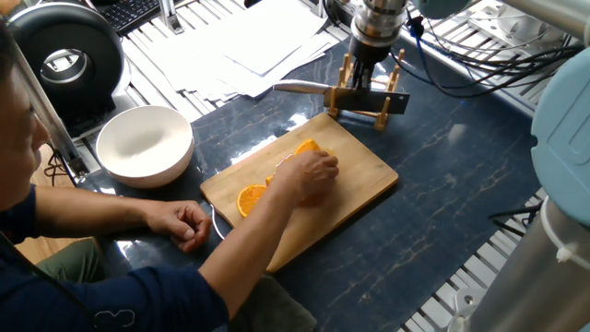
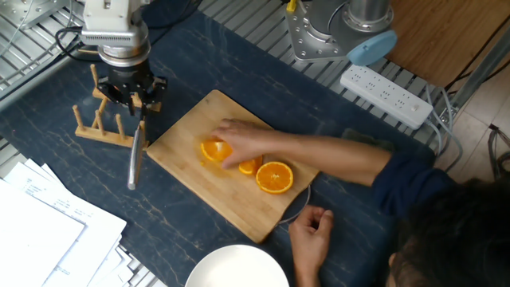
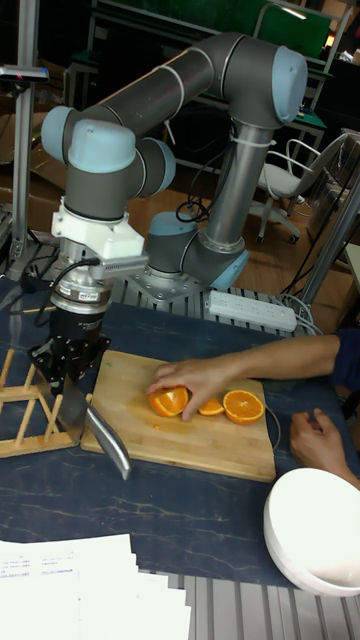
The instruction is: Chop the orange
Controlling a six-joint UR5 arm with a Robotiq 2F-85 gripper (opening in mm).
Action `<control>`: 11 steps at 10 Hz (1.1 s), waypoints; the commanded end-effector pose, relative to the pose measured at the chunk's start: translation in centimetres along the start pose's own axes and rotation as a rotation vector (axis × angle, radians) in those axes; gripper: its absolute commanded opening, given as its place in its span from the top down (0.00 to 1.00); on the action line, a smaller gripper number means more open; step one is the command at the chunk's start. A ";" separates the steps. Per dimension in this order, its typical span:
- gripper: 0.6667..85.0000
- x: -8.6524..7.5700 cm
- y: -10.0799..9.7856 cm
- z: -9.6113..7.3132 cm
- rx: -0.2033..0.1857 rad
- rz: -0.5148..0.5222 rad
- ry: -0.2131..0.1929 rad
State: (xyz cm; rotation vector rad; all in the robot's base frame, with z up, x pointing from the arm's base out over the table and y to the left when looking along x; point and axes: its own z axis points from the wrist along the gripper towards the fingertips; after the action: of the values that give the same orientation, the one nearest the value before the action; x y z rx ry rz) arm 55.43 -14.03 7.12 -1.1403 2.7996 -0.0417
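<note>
Orange pieces lie on a wooden cutting board. One orange half rests cut face up at the board's end nearest the person. A person's hand presses another orange half down mid-board, with a small wedge beside it. My gripper hangs just off the board's far edge. It is shut on a knife with a silver handle, held above the table beside the board.
A wooden peg rack stands right by my gripper. A white bowl sits near the person, whose other hand rests on the table. Paper sheets and a power strip lie around the edges.
</note>
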 end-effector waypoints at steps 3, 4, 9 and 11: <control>0.60 0.5 0.5 -0.8 -0.020 -0.039 0.009; 0.59 1.1 0.5 -1.3 -0.015 -0.042 0.029; 0.60 3.2 1.6 -7.5 0.024 0.123 0.158; 0.90 1.5 5.0 -8.1 -0.071 0.365 0.132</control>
State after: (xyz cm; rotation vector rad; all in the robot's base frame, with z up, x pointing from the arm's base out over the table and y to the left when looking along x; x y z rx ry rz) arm 51.62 -14.77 12.97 -0.9725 2.9873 -0.1251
